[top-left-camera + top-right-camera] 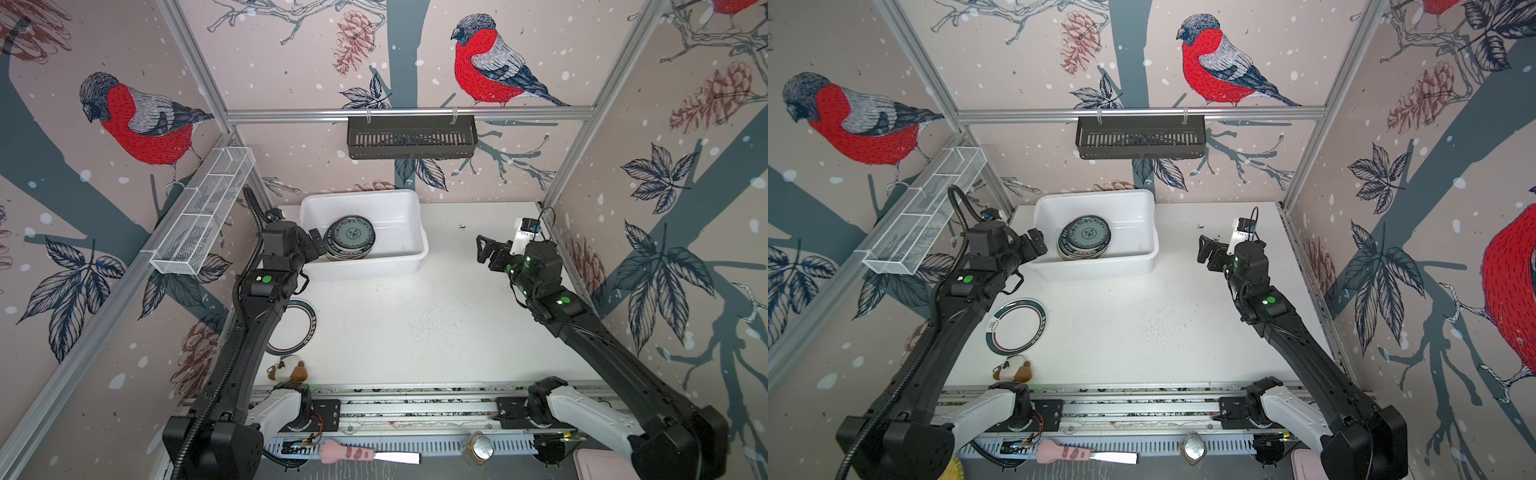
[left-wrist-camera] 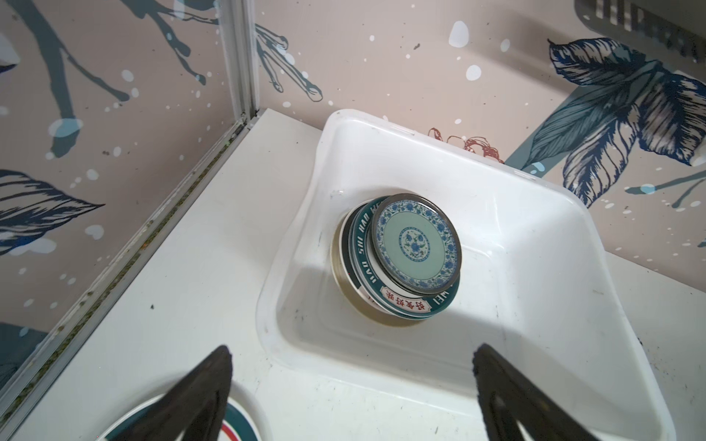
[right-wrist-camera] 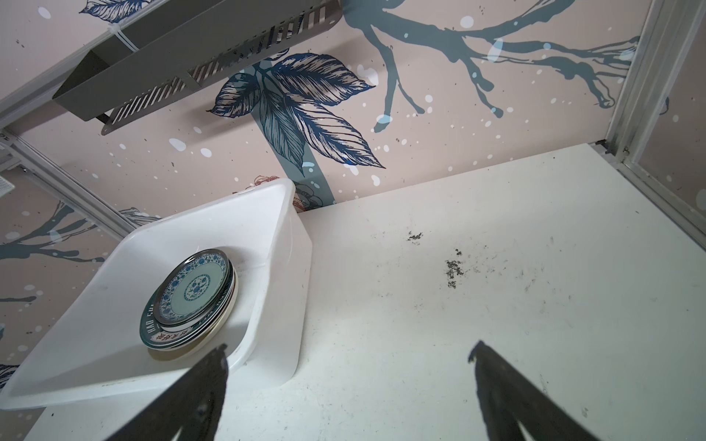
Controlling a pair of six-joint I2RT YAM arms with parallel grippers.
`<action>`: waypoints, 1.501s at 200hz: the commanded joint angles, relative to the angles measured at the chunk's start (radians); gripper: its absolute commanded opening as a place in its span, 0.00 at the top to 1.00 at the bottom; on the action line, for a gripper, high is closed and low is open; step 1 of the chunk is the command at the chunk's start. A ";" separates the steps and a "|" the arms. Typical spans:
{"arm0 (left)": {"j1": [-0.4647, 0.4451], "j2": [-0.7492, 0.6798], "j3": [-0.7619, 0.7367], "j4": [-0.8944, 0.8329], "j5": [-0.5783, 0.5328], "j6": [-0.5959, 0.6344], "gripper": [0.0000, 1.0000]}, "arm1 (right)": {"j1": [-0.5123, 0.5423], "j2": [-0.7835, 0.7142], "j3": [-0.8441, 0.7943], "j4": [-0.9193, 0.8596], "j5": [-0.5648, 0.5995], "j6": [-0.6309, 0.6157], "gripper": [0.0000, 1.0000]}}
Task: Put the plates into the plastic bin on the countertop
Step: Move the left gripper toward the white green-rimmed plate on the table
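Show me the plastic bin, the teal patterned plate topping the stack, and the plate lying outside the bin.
plastic bin (image 1: pixel 374 268), a top view, on its front wall.
teal patterned plate (image 2: pixel 416 244), left wrist view, on its centre flower.
lettered-rim plate (image 1: pixel 1016 327), a top view, on its white middle.

- The right gripper (image 3: pixel 349 345) holds its two dark fingers (image 3: pixel 198 397) spread wide, with nothing between them but bare countertop (image 3: pixel 515 324).
- The white plastic bin (image 3: pixel 279 236) sits on the countertop near the patterned wall, one rounded corner just behind a fingertip.
- A stack of plates (image 3: pixel 214 324) lies inside the bin. A teal patterned plate (image 3: pixel 195 290) is on top, a plate with a dark teal lettered rim (image 3: pixel 151 330) shows beneath it, and a cream edge shows lowest.
- Dark specks (image 3: pixel 452 269) dot the countertop beside the bin.
- A black slotted basket (image 3: pixel 183 65) hangs on the wall above the bin.
- An aluminium frame rail (image 3: pixel 649 88) runs up the far corner.
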 commanded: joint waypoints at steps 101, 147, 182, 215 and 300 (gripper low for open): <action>0.067 -0.181 -0.267 -0.244 -0.017 -0.142 0.03 | -0.040 -0.057 -0.043 0.008 0.047 -0.006 0.01; 0.066 -0.189 -0.397 -0.189 0.054 -0.190 0.03 | -0.050 -0.056 -0.046 0.008 0.047 -0.003 0.01; 0.066 -0.189 -0.475 -0.070 0.127 -0.236 0.03 | -0.053 -0.054 -0.052 0.011 0.043 -0.001 0.01; 0.066 -0.137 -0.559 0.027 0.135 -0.253 0.03 | -0.057 -0.048 -0.052 0.009 0.047 0.001 0.01; 0.066 0.081 -0.587 0.132 0.217 -0.174 0.03 | -0.068 -0.007 -0.033 -0.005 0.045 0.011 0.01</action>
